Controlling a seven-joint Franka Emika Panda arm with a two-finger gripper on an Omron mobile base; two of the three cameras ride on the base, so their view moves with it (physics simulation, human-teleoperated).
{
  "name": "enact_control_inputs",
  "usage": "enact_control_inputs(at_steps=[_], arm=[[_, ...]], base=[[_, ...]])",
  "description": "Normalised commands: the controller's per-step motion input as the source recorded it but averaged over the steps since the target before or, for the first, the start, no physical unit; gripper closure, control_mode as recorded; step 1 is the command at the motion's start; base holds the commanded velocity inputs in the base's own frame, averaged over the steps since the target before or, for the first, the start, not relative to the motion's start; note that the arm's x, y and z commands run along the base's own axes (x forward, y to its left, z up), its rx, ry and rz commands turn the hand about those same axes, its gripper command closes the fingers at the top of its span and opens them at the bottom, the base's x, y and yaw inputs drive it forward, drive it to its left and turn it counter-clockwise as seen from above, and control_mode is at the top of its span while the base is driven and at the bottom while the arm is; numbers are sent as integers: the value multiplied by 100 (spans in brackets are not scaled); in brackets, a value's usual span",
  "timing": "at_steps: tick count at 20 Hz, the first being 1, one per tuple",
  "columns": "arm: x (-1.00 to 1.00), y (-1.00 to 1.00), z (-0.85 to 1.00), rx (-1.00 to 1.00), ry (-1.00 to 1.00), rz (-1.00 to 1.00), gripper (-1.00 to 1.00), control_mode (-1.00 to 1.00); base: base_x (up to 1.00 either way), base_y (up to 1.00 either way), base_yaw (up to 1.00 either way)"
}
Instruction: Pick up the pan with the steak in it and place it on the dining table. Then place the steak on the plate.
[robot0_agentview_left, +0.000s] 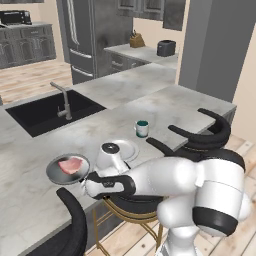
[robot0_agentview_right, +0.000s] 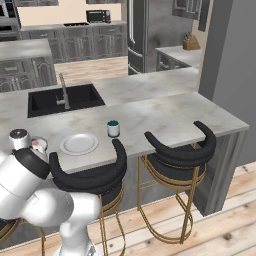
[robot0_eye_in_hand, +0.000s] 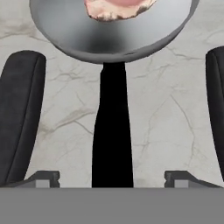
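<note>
Now resting on light grey marble-look dining table (robot0_agentview_left: 165, 107): round shallow grey metal pan (robot0_agentview_left: 54, 171) holding pinkish-red raw steak (robot0_agentview_left: 70, 165), just left of small white round plate (robot0_agentview_left: 128, 148). Two-finger gripper (robot0_eye_in_hand: 112, 109) spread wide, straddling black straight handle (robot0_eye_in_hand: 112, 144), not clamping.

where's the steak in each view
Left base view: the flat pinkish-red raw steak lies lower left, in the round grey metal pan.
Right base view: a pink sliver at the left edge, behind the arm.
Hand view: top centre, in the pan.
Shared landmark: the round white plate beside the pan.
</note>
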Motion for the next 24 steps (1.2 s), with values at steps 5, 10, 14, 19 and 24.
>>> enact_control_inputs(at_steps=[5,10,14,19,24], arm=[[-3,0,56,4,2,0,-100,-100],[-22,-6,64,5,4,0,-100,-100],[-59,-26,42,1,12,-3,-100,-100],[-77,-33,37,0,12,-4,-100,-100],[-5,10,44,-1,0,-8,-100,-100]], base=[[0,0,0],[0,0,0],[0,0,0],[0,0,0],[0,0,0]])
